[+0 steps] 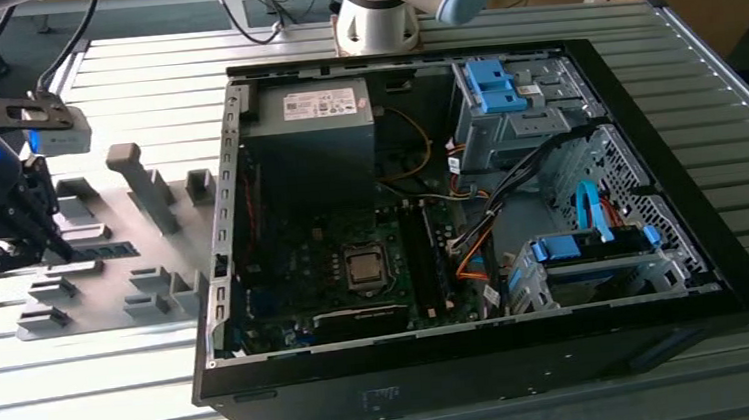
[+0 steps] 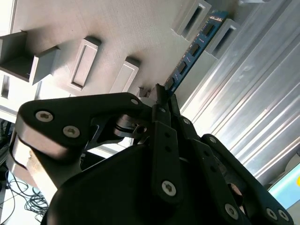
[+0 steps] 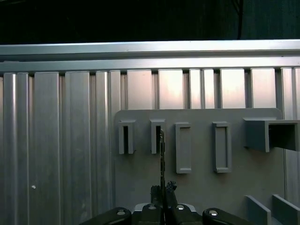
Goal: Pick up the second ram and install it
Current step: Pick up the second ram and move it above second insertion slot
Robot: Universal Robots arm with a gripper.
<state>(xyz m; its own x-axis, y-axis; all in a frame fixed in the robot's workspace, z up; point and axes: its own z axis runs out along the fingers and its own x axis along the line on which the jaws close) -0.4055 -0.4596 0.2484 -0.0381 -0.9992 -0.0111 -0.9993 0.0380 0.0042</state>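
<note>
The end effector clenches the near end of the second ram, which runs ahead on edge, held in the air above the grey rack

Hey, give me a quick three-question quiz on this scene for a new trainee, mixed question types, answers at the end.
1. True or false: the second ram is already seated in the motherboard.
2. The gripper is above: A the computer case; B the grey fixture tray; C bare table slats.
3. What colour is the second ram's board?
Key: 1 false; 2 B; 3 blue.
</note>
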